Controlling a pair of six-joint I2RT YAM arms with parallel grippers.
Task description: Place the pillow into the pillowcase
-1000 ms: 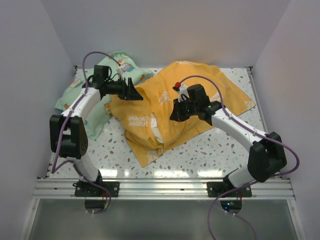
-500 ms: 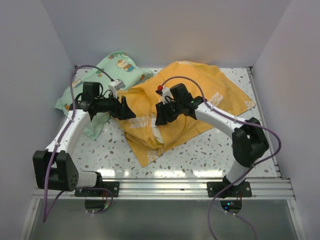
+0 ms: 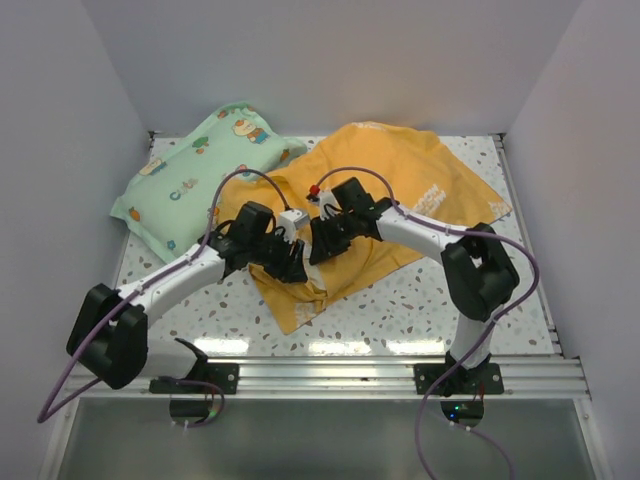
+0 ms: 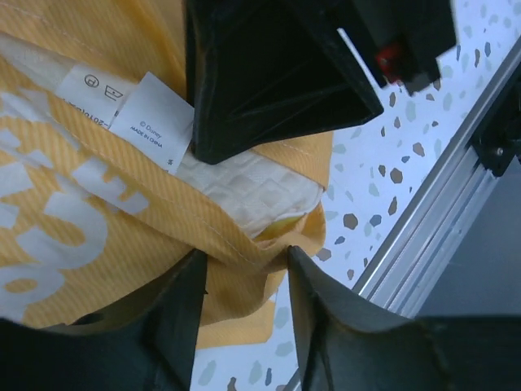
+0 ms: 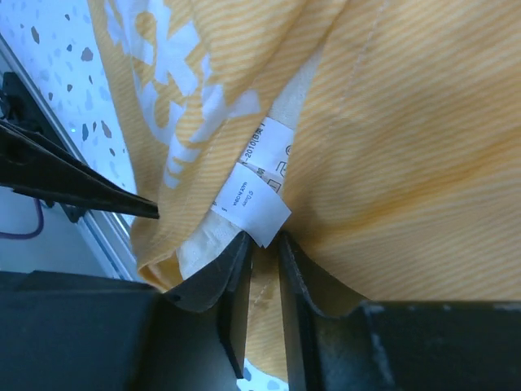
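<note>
top view: pillowcase (image 3: pixel 410 195) lies orange side up across the table (image 3: pixel 420 295), from mid-back out to the r edge, w/ its near end bunched at ctr. both arms reach in to that bunched end. left gripper (image 3: pixel 290 262) comes from the l and right gripper (image 3: pixel 322 240) from the r, tips v close together on the cloth. pillow (image 4: pixel 244 195) is not inside the case. mint-green pillow (image 3: pixel 190 180) sits back-l, apart from both grippers.

left wrist: case mouth is right in front of the fingers. the cream textured lining shows thru the opening just beyond the tips, w/ a yellow-green edge at its corner. jaws stand about half apart, astride the stitched hem of the case. cloth lies across the gap but no firm pinch seen. white care labels (image 4: pixel 122 102) sit on the hem up-l. right gripper's black body is just above the lining, touching or nearly touching the case. speckled table + metal rail (image 4: pixel 440 212) to the r.

right wrist: jaws nearly together, slim gap only. a label corner + orange cloth sit at the fingertips (image 5: pixel 234 293); can't tell if they're clamped. a sliver of pale lining shows in the case mouth just l of the label, beside the l finger. white lettering on the case up-l. left gripper's black finger pokes in from the l edge.
</note>
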